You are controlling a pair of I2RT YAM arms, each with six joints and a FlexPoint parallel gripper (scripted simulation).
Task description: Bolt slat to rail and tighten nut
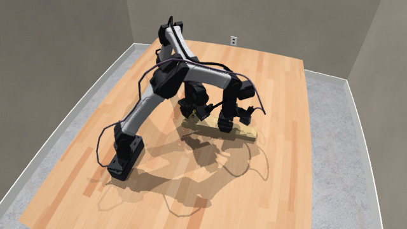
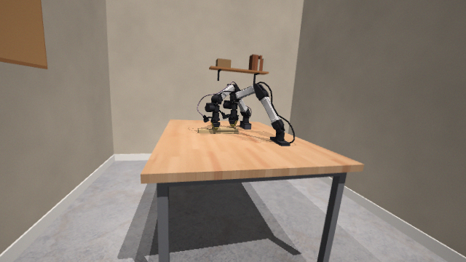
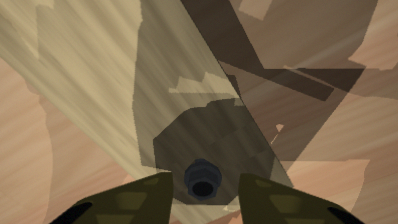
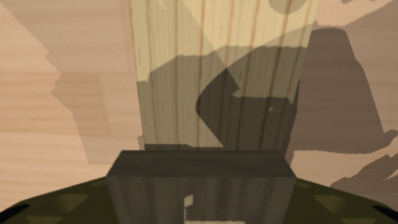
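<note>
Butcher-block tbl (image 1: 270, 178) (image 2: 218, 154), grey-walled rm (image 1: 254, 19) (image 2: 204, 36), speckled flr (image 1: 327, 127) (image 2: 91, 204), L tool (image 1: 193, 116) (image 2: 233, 126) (image 3: 205, 187) open around nut (image 3: 202, 175), R tool (image 1: 225, 131) (image 2: 215, 128) (image 4: 201, 197) gripping wood pc (image 4: 202, 164)

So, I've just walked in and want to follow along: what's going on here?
The right gripper grips a wooden piece, probably the slat. The left gripper is open around the dark nut, its fingers clear on both sides. Whether the nut clamps firmly, I can't tell.
</note>
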